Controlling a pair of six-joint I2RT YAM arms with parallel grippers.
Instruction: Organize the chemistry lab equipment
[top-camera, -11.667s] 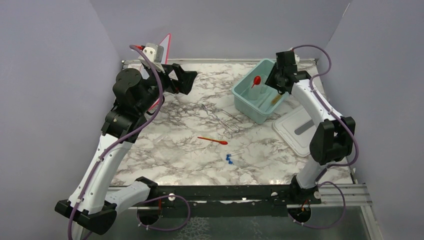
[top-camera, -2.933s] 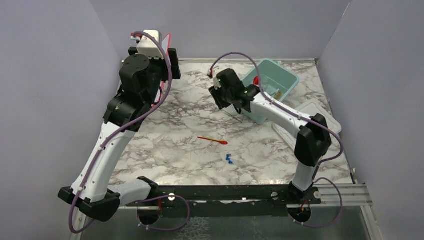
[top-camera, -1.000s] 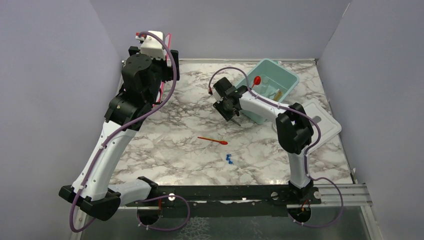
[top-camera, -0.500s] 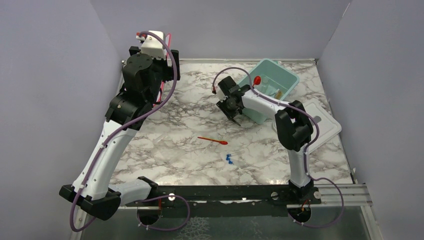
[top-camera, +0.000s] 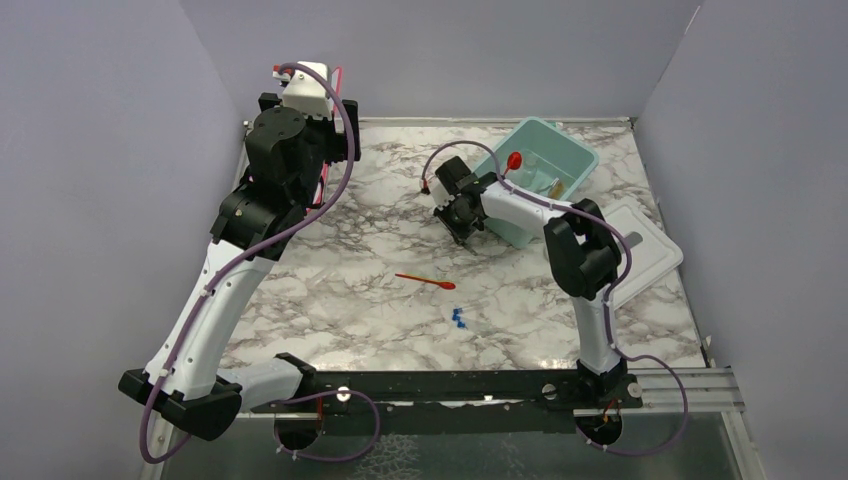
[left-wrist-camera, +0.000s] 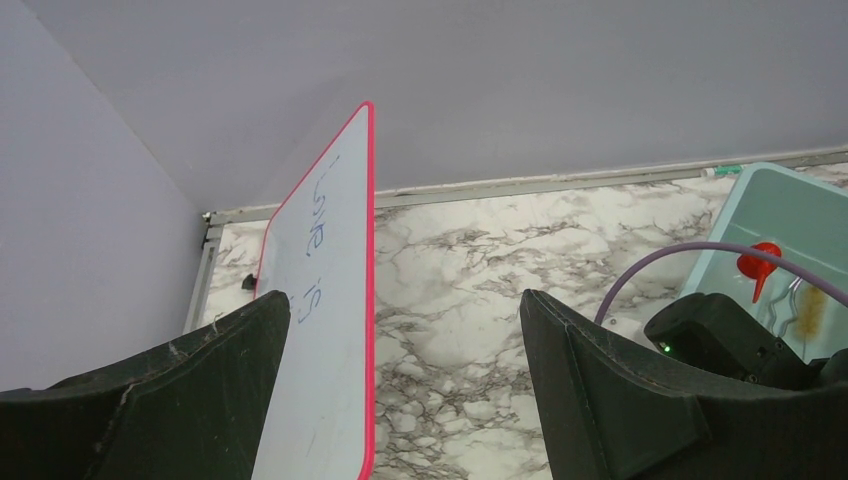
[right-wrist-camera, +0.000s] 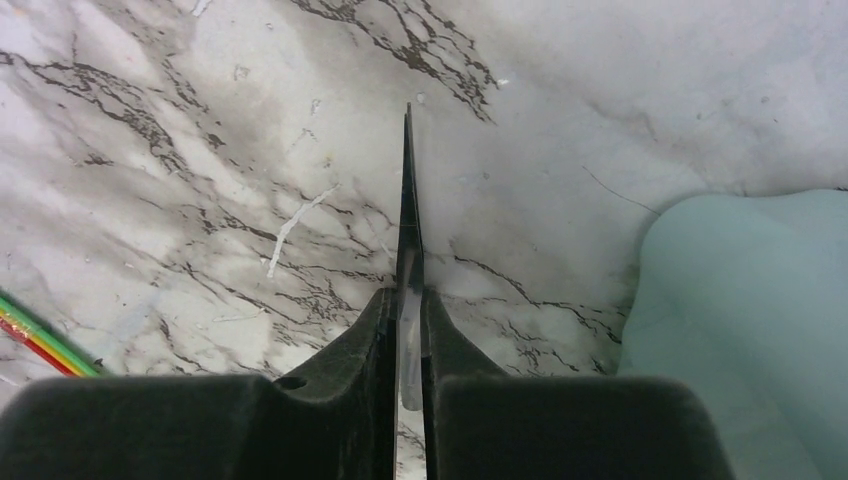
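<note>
In the right wrist view my right gripper (right-wrist-camera: 403, 297) is shut on the metal tongs (right-wrist-camera: 407, 200), which show edge-on as a thin blade sticking out over the marble. From above, that gripper (top-camera: 462, 222) sits just left of the teal tub (top-camera: 585, 157). The red funnel (top-camera: 514, 160) and tan-bristled brush (top-camera: 552, 187) lie inside the tub. On the marble lie the thin red-orange spatula (top-camera: 425, 281) and, nearer the arms, the blue-capped tubes (top-camera: 458, 320). My left gripper (left-wrist-camera: 405, 300) is open and holds nothing, raised at the far left by the whiteboard (left-wrist-camera: 320, 300).
The tub's white lid (top-camera: 645, 245) lies flat to the right of the tub. The pink-edged whiteboard leans upright in the far left corner. The tub's wall (right-wrist-camera: 740, 300) is close on the right of my right gripper. Grey walls enclose the table.
My right gripper has closed on the tongs after moving down and left from over the tub. The left arm has moved a little.
</note>
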